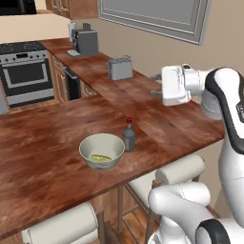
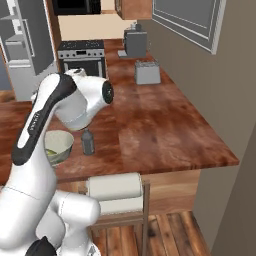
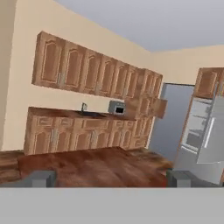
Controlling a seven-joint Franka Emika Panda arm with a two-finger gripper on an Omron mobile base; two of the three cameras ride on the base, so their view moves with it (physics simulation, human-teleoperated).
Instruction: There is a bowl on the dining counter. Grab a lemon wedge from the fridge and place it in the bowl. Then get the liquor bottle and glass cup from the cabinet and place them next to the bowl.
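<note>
left base view: lemon wedge [image 1: 101, 157] inside bowl [image 1: 86, 149]

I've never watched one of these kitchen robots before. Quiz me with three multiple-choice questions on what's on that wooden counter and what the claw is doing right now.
1. Where does the bottle stand?
A. Inside the bowl
B. Upright right beside the bowl
C. On the stove

2. What colour is the bottle's cap?
A. Red
B. Blue
C. White

3. What state is the gripper in?
A. Shut on the bottle
B. Shut on a glass cup
C. Open, holding nothing

Answers:
1. B, it stands on the counter next to the bowl, which has a lemon wedge in it.
2. A, the left base view shows a red top.
3. C, the hand view shows the fingertips wide apart with nothing between them.
</note>
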